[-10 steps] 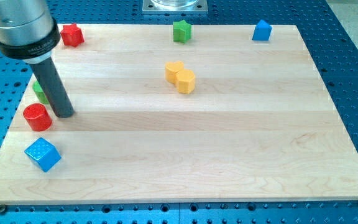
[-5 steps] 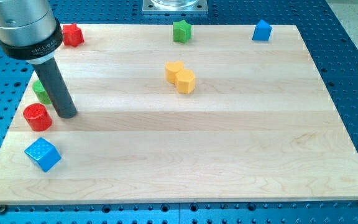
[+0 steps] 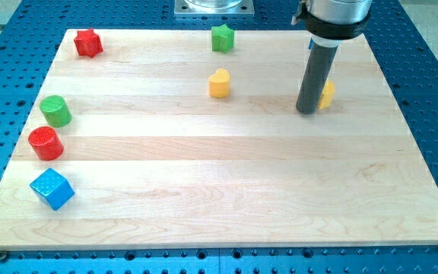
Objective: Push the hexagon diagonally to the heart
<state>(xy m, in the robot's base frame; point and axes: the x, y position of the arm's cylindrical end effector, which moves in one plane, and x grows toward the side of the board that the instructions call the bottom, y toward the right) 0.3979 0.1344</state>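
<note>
since earlier: tip (image 3: 307, 111) crosses from 9 o'clock edge to 2 o'clock, touching hexagon (image 3: 327, 95); no gripper, holds nothing. heart (image 3: 219, 84) at 12, well apart. push under way.

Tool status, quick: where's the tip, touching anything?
My tip: no gripper; sits against the view's left of the yellow hexagon, partly hiding it, far right of the yellow heart.

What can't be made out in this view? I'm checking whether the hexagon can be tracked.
- Yellow block by my tip: mostly hidden behind the rod, so its hexagon shape can't be confirmed.
- Whether my tip touches it: unclear.
- Blue block at the view's top right: mostly hidden behind the arm.
- Arm above the rod: cut off by the top edge.
</note>
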